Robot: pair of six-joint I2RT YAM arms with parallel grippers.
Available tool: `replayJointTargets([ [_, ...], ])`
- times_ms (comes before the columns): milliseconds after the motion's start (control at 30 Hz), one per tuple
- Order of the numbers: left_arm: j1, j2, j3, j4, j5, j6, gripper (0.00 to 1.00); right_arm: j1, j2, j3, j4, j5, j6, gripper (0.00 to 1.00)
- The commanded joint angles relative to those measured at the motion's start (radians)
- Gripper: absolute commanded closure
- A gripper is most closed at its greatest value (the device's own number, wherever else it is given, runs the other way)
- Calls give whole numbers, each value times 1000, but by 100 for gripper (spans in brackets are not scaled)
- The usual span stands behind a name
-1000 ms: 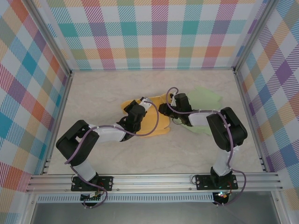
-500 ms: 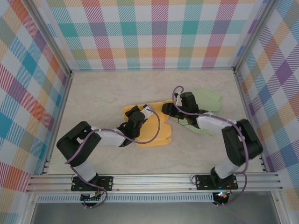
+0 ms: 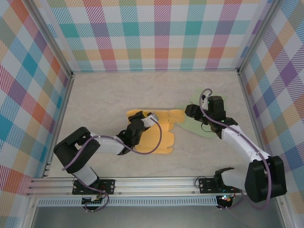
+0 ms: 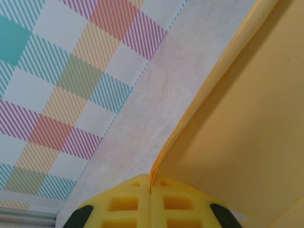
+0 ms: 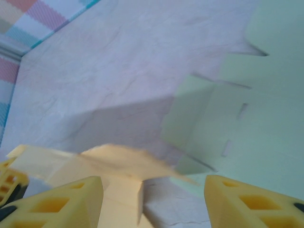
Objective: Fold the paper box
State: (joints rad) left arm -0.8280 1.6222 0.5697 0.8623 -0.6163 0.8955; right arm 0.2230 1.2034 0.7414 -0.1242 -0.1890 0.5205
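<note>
Pale table (image 3: 104,95), plaid walls (image 3: 161,38); close up, my left gripper (image 4: 150,188) pinched the yellow paper box (image 4: 247,118) (right gripper (image 5: 152,190) gaped by the green sheet (image 5: 266,95)).

The yellow paper box (image 3: 160,138) lay unfolded and mostly flat at mid-table. Its back edge (image 4: 190,114) stood lifted off the surface, pinched between the closed fingers of my left gripper (image 4: 151,189).

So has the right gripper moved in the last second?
Yes. The right gripper has swung right, toward the right wall, from over the yellow sheet to the edge of the green sheet.
</note>
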Motion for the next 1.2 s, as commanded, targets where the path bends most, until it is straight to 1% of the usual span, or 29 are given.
replayJointTargets([
  [0, -27, -21, -16, 76, 39, 86, 100, -72, 96, 83, -67, -155, -60, 42],
  [100, -40, 9, -10, 113, 4, 145, 100, -101, 230, 180, -104, -240, -83, 48],
  [167, -41, 23, -4, 122, -7, 162, 100, -111, 309, 227, -106, -285, -96, 52],
  [300, -41, 33, 8, 124, -8, 160, 100, -114, 437, 295, -113, -323, -114, 54],
  [400, -42, 45, 19, 130, -18, 170, 100, -114, 483, 301, -106, -357, -123, 54],
  [600, -43, 129, 31, 190, -60, 250, 100, -108, 471, 233, -68, -395, -114, 55],
  [767, -42, 199, 35, 306, -87, 332, 100, -87, 433, 171, -51, -395, -111, 54],
  [1000, -39, 195, 44, 339, -78, 322, 100, -47, 378, 106, -13, -404, -86, 54],
  [1167, -27, 184, 53, 372, -68, 321, 100, -39, 348, 65, 94, -482, -13, 54],
])
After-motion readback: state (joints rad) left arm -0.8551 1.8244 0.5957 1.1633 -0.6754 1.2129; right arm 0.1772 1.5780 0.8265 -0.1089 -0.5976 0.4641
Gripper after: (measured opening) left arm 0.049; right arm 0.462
